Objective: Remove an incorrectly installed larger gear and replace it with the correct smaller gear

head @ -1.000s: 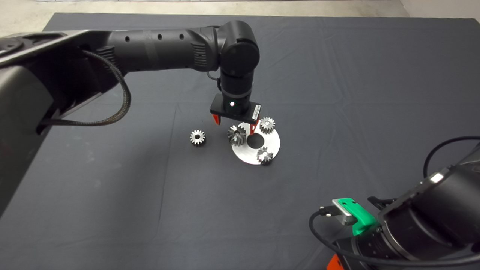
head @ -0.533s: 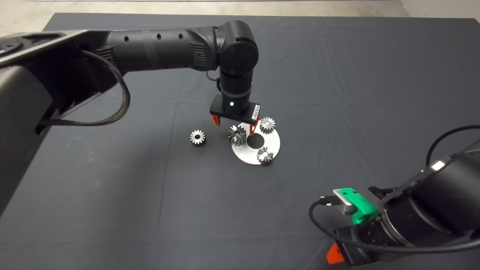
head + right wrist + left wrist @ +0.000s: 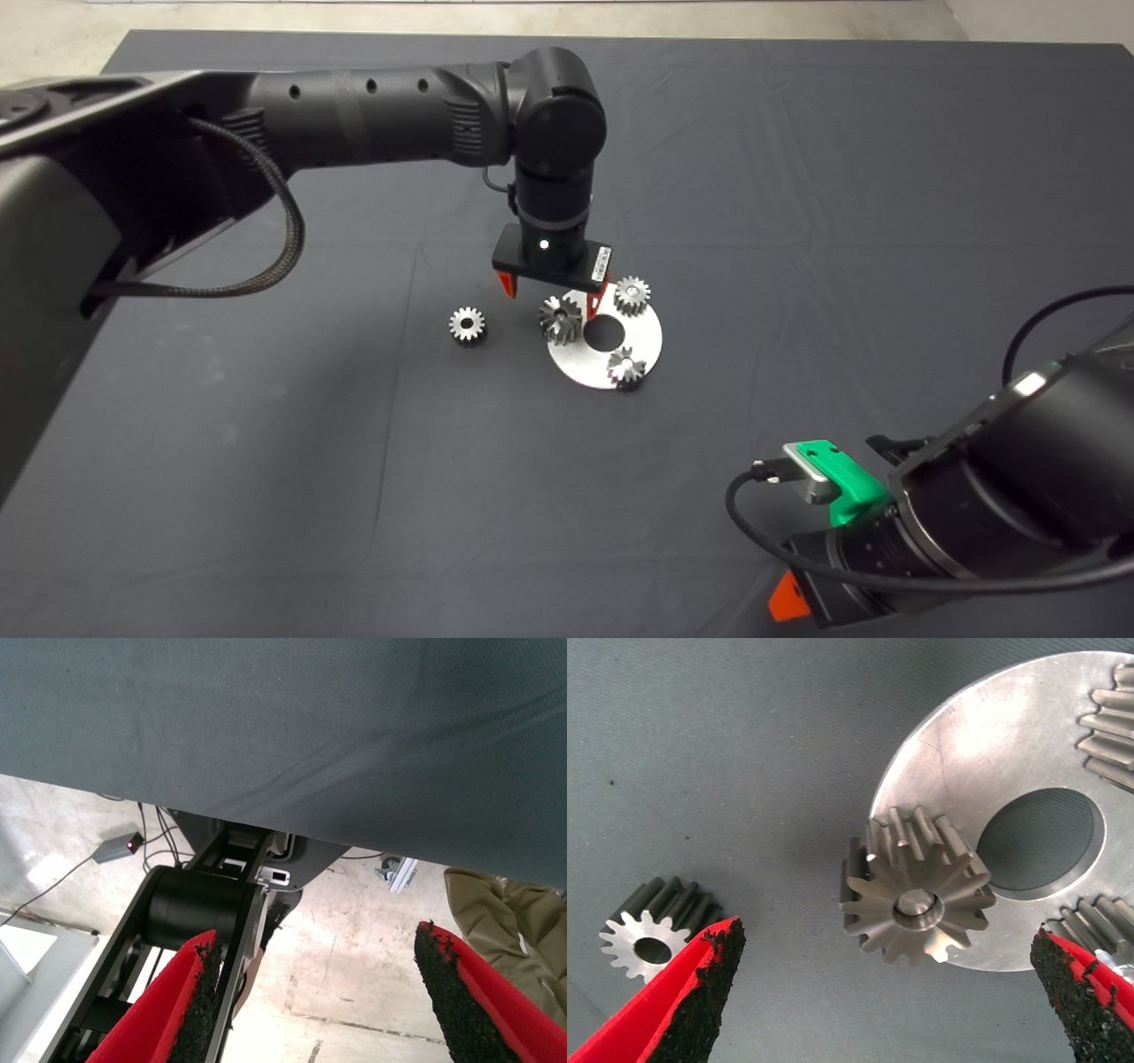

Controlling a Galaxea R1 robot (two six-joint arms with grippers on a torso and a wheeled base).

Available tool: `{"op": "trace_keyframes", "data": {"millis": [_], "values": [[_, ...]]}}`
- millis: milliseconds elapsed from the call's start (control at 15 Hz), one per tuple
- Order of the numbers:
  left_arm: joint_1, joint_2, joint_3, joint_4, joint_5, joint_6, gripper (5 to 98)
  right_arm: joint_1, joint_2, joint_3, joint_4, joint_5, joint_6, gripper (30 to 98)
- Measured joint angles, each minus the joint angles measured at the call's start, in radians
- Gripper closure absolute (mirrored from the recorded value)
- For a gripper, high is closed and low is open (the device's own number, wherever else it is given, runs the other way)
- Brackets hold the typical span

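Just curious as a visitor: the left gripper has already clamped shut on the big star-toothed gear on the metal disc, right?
Not quite. The left gripper is open, its fingers wide apart on either side of the larger gear, not touching it. The gear does sit on the metal disc; the left wrist view shows it.

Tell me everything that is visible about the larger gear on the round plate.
The larger gear looks like silver metal, with deep, star-like teeth and a dark centre filled by a round pin end. It sits on the edge of the round metal plate, beside the plate's big central hole and partly overhanging the dark mat. The left gripper hovers above it, open, one finger on each side; neither touches it.
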Motion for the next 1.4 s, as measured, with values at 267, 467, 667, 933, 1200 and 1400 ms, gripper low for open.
{"op": "trace_keyframes", "data": {"millis": [267,467,667,933,1200,1400], "values": [[0.001,0.001,0.0,0.0,0.0,0.0,20.6,0.0,0.002,0.0,0.0,0.0,0.0,70.1],[0.003,0.004,-0.009,0.0,0.0,0.0,20.6,0.0,0.008,0.0,0.001,0.0,0.0,70.1],[0.018,0.004,-0.016,0.002,-0.004,0.001,20.6,0.0,0.01,0.0,0.001,0.001,0.0,70.1],[0.074,0.004,-0.016,0.027,-0.049,0.0,20.6,0.0,0.01,-0.002,0.001,0.0,0.0,70.1],[0.081,0.004,-0.016,0.064,-0.05,0.003,20.6,0.0,0.013,-0.002,0.001,0.0,0.0,70.1],[0.08,0.013,-0.02,0.065,-0.05,0.013,20.6,0.0,0.013,-0.002,0.001,0.0,0.0,70.1]]}}
